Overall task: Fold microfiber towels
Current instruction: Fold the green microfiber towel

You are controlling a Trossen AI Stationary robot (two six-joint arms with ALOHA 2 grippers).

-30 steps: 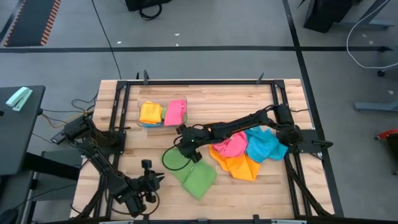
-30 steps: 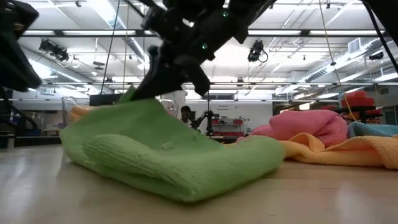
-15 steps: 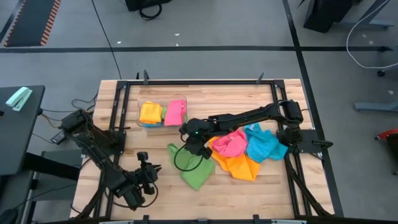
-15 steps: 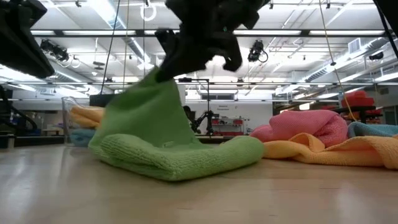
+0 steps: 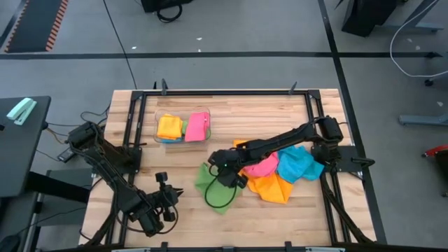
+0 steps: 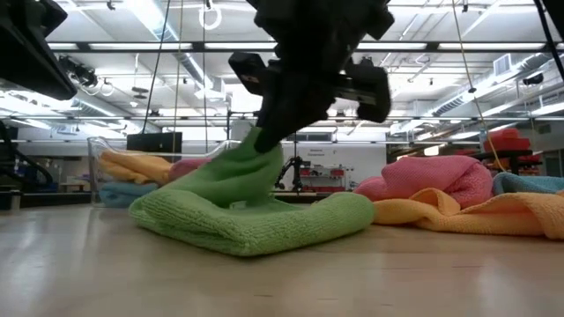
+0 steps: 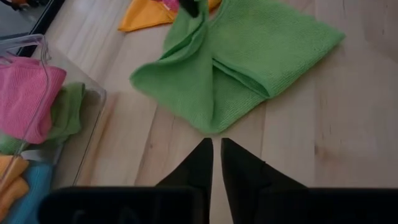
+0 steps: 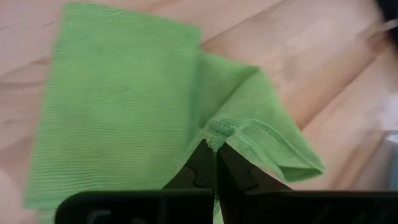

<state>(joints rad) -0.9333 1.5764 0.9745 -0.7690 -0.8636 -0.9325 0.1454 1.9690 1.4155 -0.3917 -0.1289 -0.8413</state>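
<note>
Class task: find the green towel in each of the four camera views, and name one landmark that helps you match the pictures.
High view: green towel lies low centre, under the right gripper.
Low view: centre-left on the wood, one edge lifted.
Left wrist view: upper middle, beyond that arm's own fingers.
Right wrist view: fills most of the picture, its edge pinched between the fingers.
Shared landmark: the clear bin of folded towels, seen in the high, low and left wrist views.
</note>
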